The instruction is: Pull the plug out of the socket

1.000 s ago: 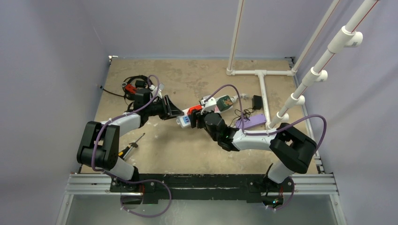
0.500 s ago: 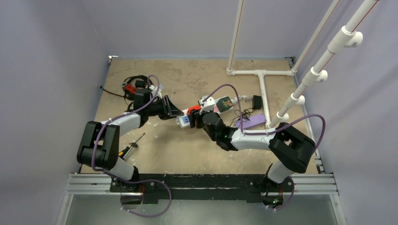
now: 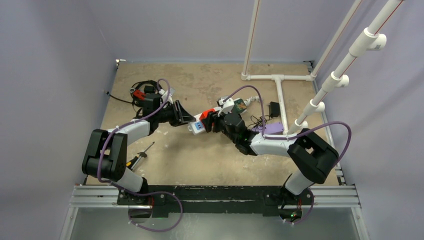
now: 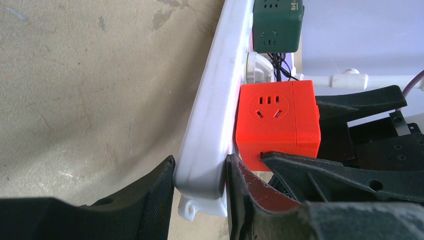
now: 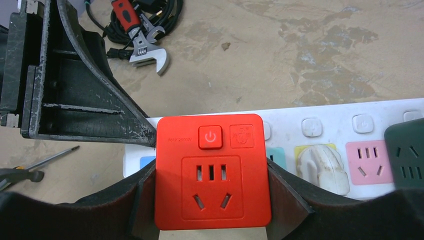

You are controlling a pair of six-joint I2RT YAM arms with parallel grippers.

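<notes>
The socket (image 3: 197, 126) is a long white power strip with pastel outlets, held askew above mid-table. My left gripper (image 3: 189, 120) is shut on its near end; in the left wrist view both pads of the left gripper (image 4: 200, 165) press the sides of the strip (image 4: 212, 125). The plug (image 3: 205, 120) is a red cube adapter that sits against the strip's face. My right gripper (image 5: 210, 175) is shut on this red plug (image 5: 212, 175) from both sides. The same plug (image 4: 277, 117) shows flush with the strip; its pins are hidden.
A white plug (image 5: 322, 167) and a dark green adapter (image 5: 405, 155) sit further along the strip. A wrench (image 5: 145, 47) and black cables lie at back left, a screwdriver (image 3: 140, 155) at front left. A purple bar (image 3: 272, 128) and white pipes (image 3: 280, 95) stand right.
The right wrist has swung further back and turned, and the strip's far end has shifted slightly back with it. The left arm has held its place. Both grips are unchanged.
</notes>
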